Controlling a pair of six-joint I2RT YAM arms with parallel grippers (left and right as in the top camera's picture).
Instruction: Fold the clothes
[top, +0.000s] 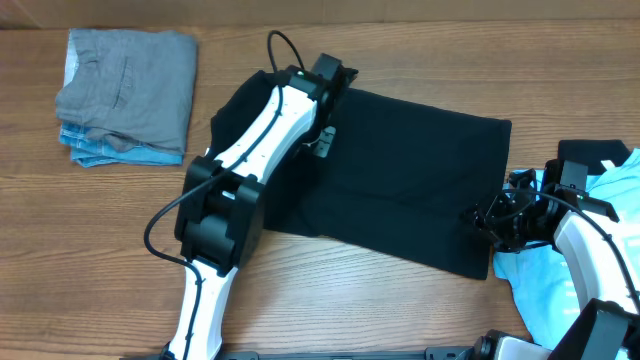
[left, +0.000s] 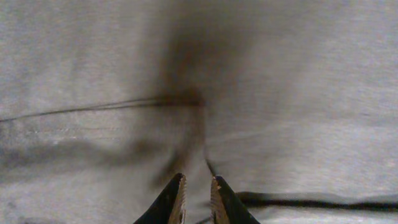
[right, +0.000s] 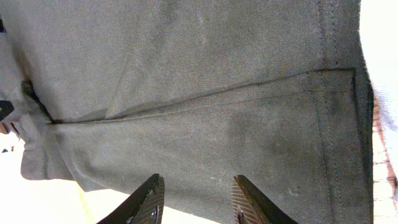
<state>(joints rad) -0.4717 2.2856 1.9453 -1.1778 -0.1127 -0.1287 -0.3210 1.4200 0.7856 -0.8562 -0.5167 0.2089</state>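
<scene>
**Left arm** (top: 250, 135): rises from the lower-left edge of the overhead view, bends at a black elbow joint, and reaches diagonally toward upper centre, with the wrist pitched downward.

**Left gripper** (left: 198, 178): the fingers are nearly together, with a slim gap between the tips.

**Right arm** (top: 590, 255): curves in from the lower-right corner, its wrist pointing toward frame left.

**Right gripper** (right: 198, 182): the fingers are spread well apart.

Black shirt (top: 410, 185) lying spread flat across middle of desk (top: 380, 300), forming rough rectangle, sitting slightly askew, right end dipping toward near edge; fabric showing seams and shallow creases. Light blue tee (top: 525, 280) lying crumpled by desk's right edge, touching shirt's right end, partly hidden.
</scene>
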